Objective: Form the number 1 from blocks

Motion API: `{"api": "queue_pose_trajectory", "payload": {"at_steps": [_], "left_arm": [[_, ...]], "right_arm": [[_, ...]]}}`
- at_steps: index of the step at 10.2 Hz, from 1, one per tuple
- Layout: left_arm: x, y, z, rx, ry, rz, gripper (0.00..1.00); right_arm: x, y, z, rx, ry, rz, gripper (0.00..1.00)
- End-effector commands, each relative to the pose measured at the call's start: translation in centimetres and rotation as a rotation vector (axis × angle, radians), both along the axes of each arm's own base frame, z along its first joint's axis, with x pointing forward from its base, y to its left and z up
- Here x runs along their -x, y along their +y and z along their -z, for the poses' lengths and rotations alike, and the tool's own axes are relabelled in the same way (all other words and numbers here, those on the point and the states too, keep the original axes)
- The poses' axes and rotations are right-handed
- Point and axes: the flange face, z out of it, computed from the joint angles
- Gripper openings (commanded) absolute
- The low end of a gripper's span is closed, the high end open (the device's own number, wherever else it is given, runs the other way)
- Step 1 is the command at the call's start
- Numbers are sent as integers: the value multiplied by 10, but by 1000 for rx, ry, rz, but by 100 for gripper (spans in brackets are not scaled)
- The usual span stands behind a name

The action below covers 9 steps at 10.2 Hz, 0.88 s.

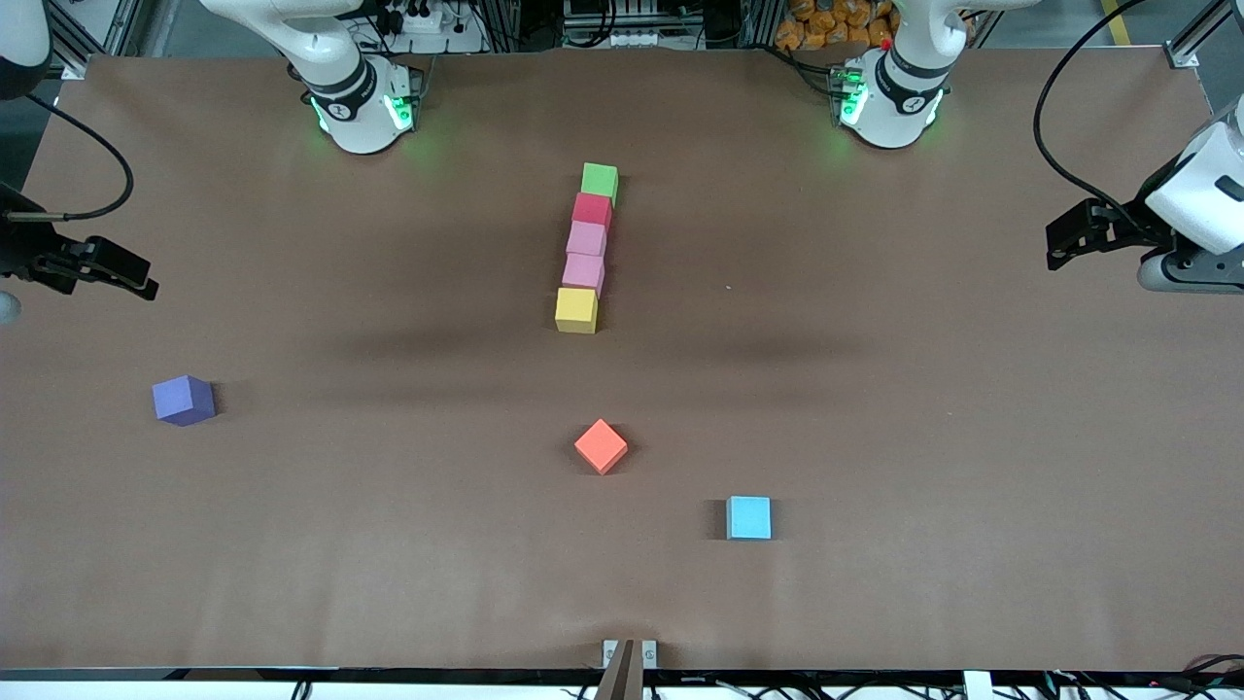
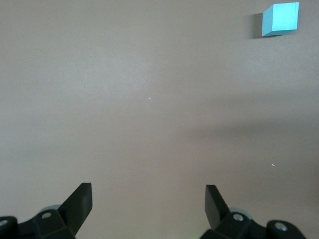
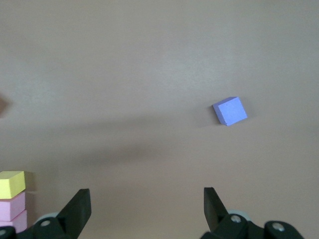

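Five blocks lie in a touching line at the table's middle: green [image 1: 600, 182] nearest the robot bases, then red [image 1: 591, 211], a pink block [image 1: 586, 239], a second pink block [image 1: 583, 272] and yellow [image 1: 576, 310]. Loose blocks lie nearer the front camera: purple [image 1: 183, 400] toward the right arm's end, orange [image 1: 601, 446], and light blue [image 1: 749, 517]. My right gripper [image 1: 136, 277] hangs open and empty over its end of the table; its wrist view shows the purple block [image 3: 230, 110] and the yellow block [image 3: 12, 183]. My left gripper [image 1: 1064, 243] hangs open and empty over its own end, with the light blue block [image 2: 281, 19] in its wrist view.
The brown table cover [image 1: 923, 408] spans the whole table. The two arm bases [image 1: 364, 107] [image 1: 889, 97] stand along the edge farthest from the front camera. A small metal fitting [image 1: 630, 653] sits at the table's nearest edge.
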Motion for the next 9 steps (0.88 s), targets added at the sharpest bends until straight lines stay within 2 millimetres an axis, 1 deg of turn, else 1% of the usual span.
{"api": "queue_pose_trajectory", "payload": {"at_steps": [1,3,6,9], "left_arm": [[5,3,-5,5,9,17,100],[5,3,-5,5,7,15,100],[3,2,-6,22,-2,15,100],[1,-2,-5,26,-15,12,100]], "right_arm": [[18,0,-9,-46,-13,-54,100],[19,1,-6,-48,-4,-64,100],[18,11,-8,-48,23,-75,100],[18,11,-8,-45,28,-77,100]]}}
